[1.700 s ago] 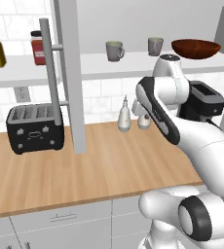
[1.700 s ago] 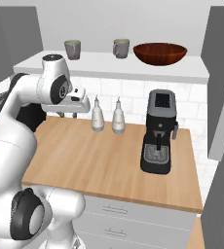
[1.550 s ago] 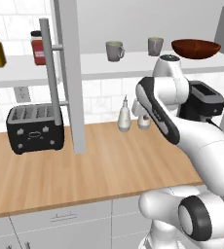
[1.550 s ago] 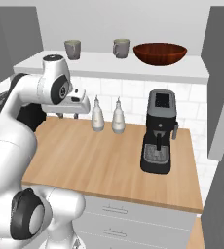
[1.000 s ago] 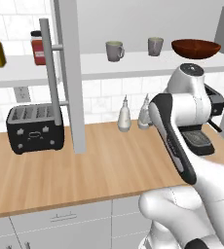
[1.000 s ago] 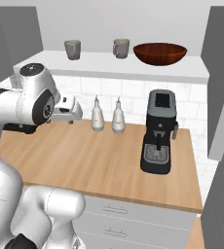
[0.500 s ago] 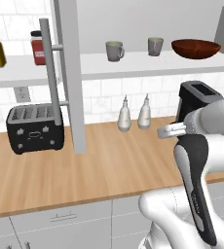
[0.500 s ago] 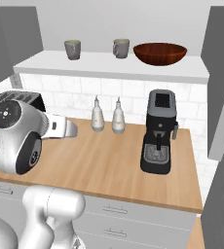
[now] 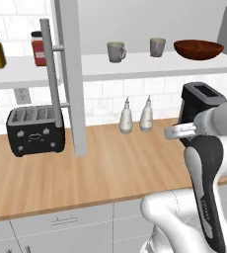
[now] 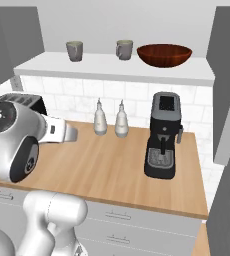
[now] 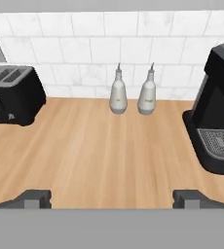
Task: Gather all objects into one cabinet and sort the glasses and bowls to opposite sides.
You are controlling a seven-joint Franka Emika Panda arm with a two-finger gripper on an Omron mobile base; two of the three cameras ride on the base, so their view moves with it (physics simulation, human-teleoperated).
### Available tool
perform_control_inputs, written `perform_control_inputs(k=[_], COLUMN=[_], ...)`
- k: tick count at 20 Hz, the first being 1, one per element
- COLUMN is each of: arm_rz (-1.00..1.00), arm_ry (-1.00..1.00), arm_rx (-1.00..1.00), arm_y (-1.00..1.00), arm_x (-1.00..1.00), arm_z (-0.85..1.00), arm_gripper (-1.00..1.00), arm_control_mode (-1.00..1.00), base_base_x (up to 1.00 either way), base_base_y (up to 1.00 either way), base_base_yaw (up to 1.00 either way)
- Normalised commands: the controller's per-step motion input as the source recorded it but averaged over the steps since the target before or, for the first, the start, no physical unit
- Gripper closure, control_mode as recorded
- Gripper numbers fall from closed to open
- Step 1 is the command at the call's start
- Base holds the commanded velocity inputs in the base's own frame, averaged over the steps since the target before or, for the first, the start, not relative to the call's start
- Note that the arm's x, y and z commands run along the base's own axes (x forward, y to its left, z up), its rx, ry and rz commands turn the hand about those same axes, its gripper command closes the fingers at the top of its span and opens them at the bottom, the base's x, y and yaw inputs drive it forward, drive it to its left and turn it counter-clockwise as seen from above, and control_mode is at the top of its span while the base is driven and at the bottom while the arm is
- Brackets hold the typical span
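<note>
Mugs (image 9: 116,51) (image 9: 157,47) and bowl (image 9: 198,49) are seen on the cabinet (image 9: 135,66) shelf board, mugs left and well apart, bowl at the right end; only two mugs are seen. Door (image 9: 70,74) is swung open, edge-on over the counter (image 9: 115,163) beside the toaster (image 9: 35,129). Gripper (image 11: 112,198) is held empty above the counter, jaws spread wide. Two bottles (image 11: 118,91) (image 11: 147,90) stand at the tiled wall, coffee machine (image 11: 218,109) to the right. Bare wood is left between toaster and machine.
</note>
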Motion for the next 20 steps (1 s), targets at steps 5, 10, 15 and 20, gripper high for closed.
perform_control_inputs(k=[5, 10, 15, 20], arm_rz=[-0.03, -0.16, -0.27, -0.05], arm_ry=[0.02, 0.01, 0.00, 0.00], arm_rx=[0.12, 0.03, 0.00, 0.00], arm_y=[0.00, 0.05, 0.08, 0.00], arm_x=[-0.64, -0.44, -0.14, 0.00], arm_z=[0.27, 0.05, 0.22, 0.04], arm_gripper=[-1.00, -1.00, -1.00, -1.00], arm_control_mode=[-1.00, -1.00, -1.00, -1.00], base_base_x=[0.00, 0.00, 0.00, 0.00], base_base_y=[0.00, 0.00, 0.00, 0.00], base_base_yaw=[0.00, 0.00, 0.00, 0.00])
